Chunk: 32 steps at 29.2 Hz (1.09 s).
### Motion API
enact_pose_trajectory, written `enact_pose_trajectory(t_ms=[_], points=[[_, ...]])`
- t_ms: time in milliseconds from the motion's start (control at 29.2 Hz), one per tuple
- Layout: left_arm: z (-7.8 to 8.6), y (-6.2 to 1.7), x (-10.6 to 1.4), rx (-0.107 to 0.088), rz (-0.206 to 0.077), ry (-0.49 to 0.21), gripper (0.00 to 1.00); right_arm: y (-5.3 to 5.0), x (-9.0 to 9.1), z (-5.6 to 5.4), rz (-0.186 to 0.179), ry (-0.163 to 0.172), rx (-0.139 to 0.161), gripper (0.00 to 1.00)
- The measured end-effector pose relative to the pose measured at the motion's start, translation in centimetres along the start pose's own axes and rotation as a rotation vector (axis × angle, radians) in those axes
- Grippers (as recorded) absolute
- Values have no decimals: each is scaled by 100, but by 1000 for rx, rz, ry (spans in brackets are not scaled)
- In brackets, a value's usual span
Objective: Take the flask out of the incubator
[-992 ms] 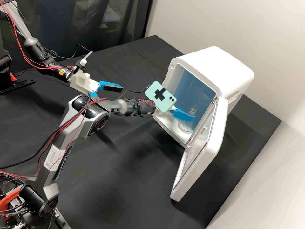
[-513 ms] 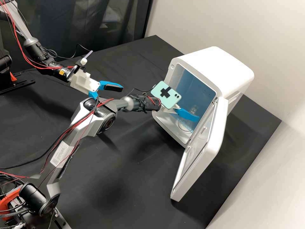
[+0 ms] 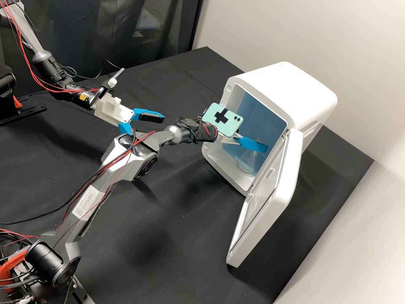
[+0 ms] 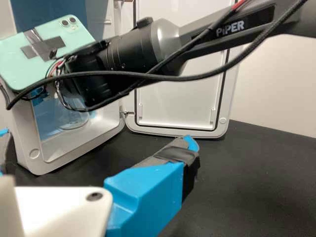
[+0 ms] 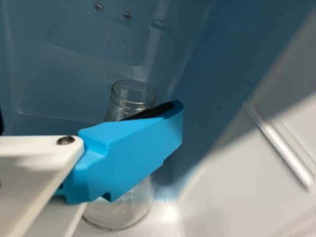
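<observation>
The flask stood upright on the floor of the incubator, whose door hung open. The right jaws were inside the chamber at the flask's neck; they were open and did not clasp it. The left jaws hovered released, spread apart, well back above the table.

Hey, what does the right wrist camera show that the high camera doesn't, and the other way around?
Right wrist view adds: the open rim of the flask from close up, and screw heads in the blue back wall.
High view adds: the incubator with its white shell, its door hanging open, the mint phone taped at the right wrist, and the open left gripper over the bench.
Shared: the flask standing on the incubator floor, with the right gripper by its neck.
</observation>
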Motion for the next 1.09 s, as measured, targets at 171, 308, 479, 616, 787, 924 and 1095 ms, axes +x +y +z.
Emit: enact_pose_trajectory(t_ms=[171, 308, 479, 616, 787, 924, 1095], points=[[-1, 0, 0, -2, 0, 1, 100, 4, 43, -15, 9, -12, -26, 100], [-4, 1, 0, -5, 1, 4, 100, 1, 47, -14, 7, -16, -24, 100], [-5, 1, 0, -6, 1, 5, 100, -29, 32, 15, -5, -23, -32, 100], [-5, 1, 0, -6, 1, 5, 100, -25, 2, 95, -25, -38, -25, 100], [-5, 1, 0, -6, 1, 5, 100, -122, -72, 285, -128, -64, 119, 100], [-5, 1, 0, -6, 1, 5, 100, -100, -180, 411, -163, -76, 223, 100], [-5, 1, 0, -6, 1, 5, 100, -14, -246, 460, -147, -71, 264, 100]])
